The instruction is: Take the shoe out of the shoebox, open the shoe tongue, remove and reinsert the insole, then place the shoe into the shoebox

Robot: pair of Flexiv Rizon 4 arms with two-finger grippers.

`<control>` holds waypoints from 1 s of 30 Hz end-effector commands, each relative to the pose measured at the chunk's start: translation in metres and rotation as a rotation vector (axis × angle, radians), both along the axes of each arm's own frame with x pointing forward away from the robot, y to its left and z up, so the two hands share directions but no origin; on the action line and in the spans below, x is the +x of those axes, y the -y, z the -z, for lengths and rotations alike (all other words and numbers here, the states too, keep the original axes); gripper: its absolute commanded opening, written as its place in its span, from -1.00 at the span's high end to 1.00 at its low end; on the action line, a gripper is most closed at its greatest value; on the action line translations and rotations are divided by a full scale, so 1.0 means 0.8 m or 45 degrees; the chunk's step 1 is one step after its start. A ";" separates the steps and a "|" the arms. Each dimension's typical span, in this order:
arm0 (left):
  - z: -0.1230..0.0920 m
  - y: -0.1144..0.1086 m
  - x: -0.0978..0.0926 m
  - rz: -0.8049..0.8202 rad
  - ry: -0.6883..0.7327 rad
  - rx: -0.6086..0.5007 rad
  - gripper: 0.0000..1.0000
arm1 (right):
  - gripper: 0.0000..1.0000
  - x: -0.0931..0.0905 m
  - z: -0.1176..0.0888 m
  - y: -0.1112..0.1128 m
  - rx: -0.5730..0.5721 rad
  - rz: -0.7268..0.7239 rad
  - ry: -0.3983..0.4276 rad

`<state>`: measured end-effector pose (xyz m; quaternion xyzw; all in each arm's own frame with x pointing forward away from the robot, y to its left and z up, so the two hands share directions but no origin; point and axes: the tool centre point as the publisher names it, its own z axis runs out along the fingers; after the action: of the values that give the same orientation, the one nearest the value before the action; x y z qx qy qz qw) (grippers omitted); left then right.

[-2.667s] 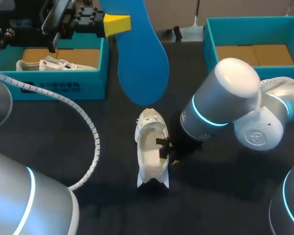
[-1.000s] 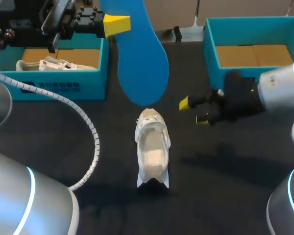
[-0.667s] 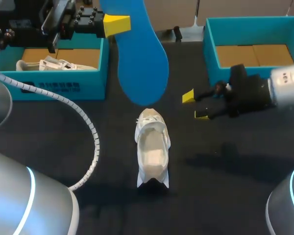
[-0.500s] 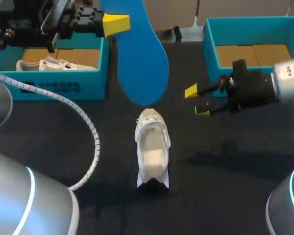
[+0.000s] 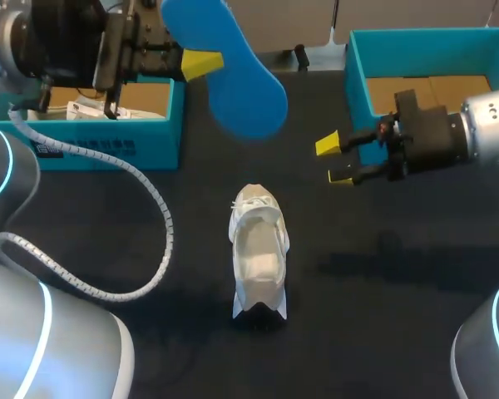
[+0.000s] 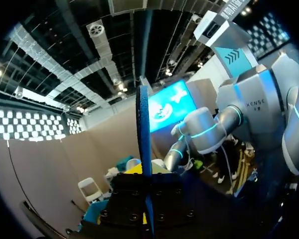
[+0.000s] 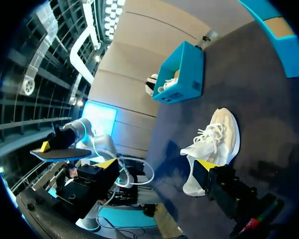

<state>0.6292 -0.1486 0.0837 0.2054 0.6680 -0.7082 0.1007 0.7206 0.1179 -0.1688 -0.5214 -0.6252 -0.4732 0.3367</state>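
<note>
Upper left: left gripper (image 5: 201, 64) clenched on a blue insole (image 5: 233, 75). Centre: white shoe (image 5: 259, 249) on the black table (image 5: 382, 274). Right: right gripper (image 5: 337, 160) released, fingers apart.

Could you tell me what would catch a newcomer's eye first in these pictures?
First comes the big blue insole, held in the air over the table's far side by the left gripper, which is shut on it. Next is the white shoe, alone near the middle of the dark table. The right gripper hangs open and empty off to the shoe's right, beside the right teal shoebox.
</note>
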 end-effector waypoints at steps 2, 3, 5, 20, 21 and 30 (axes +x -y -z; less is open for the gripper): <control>-0.007 0.000 0.005 0.024 0.135 0.033 1.00 | -1.00 0.000 0.000 -0.003 -0.004 0.003 -0.001; -0.007 0.000 0.005 0.024 0.135 0.033 1.00 | -1.00 0.000 0.000 -0.003 -0.004 0.003 -0.001; -0.004 0.001 0.005 0.067 0.122 -0.040 1.00 | -1.00 0.000 0.000 -0.003 -0.004 0.003 -0.001; 0.064 0.000 0.039 0.157 1.144 0.124 1.00 | -1.00 0.000 0.000 -0.003 -0.004 0.003 -0.001; 0.064 0.000 0.039 0.157 1.144 0.124 1.00 | -1.00 0.000 0.000 -0.003 -0.004 0.003 -0.001; 0.064 0.000 0.039 0.157 1.144 0.124 1.00 | -1.00 0.000 0.000 -0.003 -0.004 0.003 -0.001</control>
<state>0.6619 -0.1504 0.0257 0.5033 0.5776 -0.5627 0.3105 0.7204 0.1180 -0.1682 -0.5217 -0.6252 -0.4731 0.3362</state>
